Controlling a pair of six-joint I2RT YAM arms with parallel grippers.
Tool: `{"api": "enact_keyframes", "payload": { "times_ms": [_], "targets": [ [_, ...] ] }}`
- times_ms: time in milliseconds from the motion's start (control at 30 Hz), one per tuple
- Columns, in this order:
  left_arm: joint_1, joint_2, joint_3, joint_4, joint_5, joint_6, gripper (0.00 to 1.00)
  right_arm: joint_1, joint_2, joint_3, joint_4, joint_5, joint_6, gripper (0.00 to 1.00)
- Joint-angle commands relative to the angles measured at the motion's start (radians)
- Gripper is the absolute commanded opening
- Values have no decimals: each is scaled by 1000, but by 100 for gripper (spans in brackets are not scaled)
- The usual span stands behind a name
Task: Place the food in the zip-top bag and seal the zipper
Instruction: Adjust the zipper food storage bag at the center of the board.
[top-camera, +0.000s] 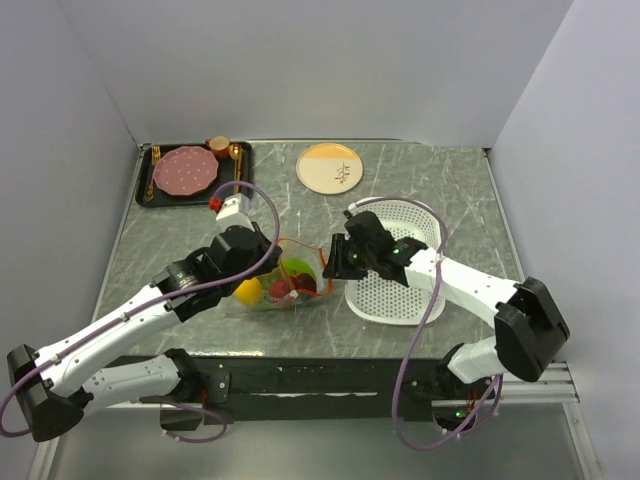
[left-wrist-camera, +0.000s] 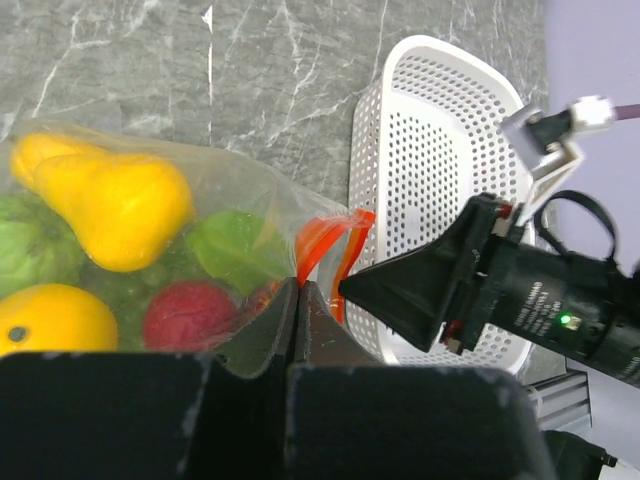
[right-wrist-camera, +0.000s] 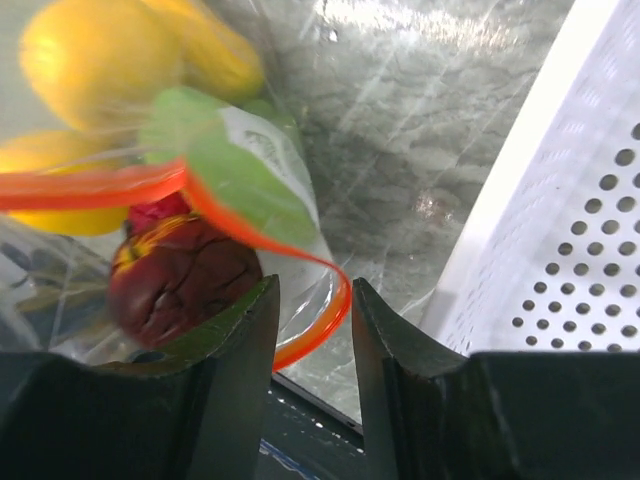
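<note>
Clear crinkly zip-top bag (top-camera: 270, 290): lying on grey marbled table (top-camera: 450, 180), frame centre, just left of white perforated basket (top-camera: 395, 300).
Contents: yellow pear-shaped piece (left-wrist-camera: 115, 205), red ball (left-wrist-camera: 190, 315), dark maroon ball (right-wrist-camera: 180, 280), green leafy piece (right-wrist-camera: 235, 175).
Orange-red zipper strip (right-wrist-camera: 90, 187): looped at the bag's right end.
Left gripper (left-wrist-camera: 298, 292): closed, pinching the bag film.
Right gripper (right-wrist-camera: 313, 290): jaws narrowly apart around the strip loop; cannot tell whether they clamp it.
</note>
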Motion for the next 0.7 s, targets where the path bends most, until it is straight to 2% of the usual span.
{"api": "enact_keyframes", "payload": {
  "times_ms": [0, 400, 500, 533, 567, 667],
  "targets": [
    [5, -35, 2, 6, -47, -13, 1, -2, 15, 26, -14, -24, 16, 42],
    [7, -29, 5, 6, -35, -8, 1, -2, 88, 25, 45, -101, 27, 40],
    [7, -32, 3, 1, -41, -8, 1, 0, 98, 27, 53, -108, 23, 26],
    [8, -32, 5, 0, -41, -7, 1, -2, 90, 28, 55, -105, 23, 6],
    [7, -32, 5, 0, -41, -7, 1, -2, 79, 24, 61, -102, 23, 0],
    [7, -32, 9, -9, -45, -4, 1, -2, 7, 18, 90, -91, 19, 0]
  ]
}}
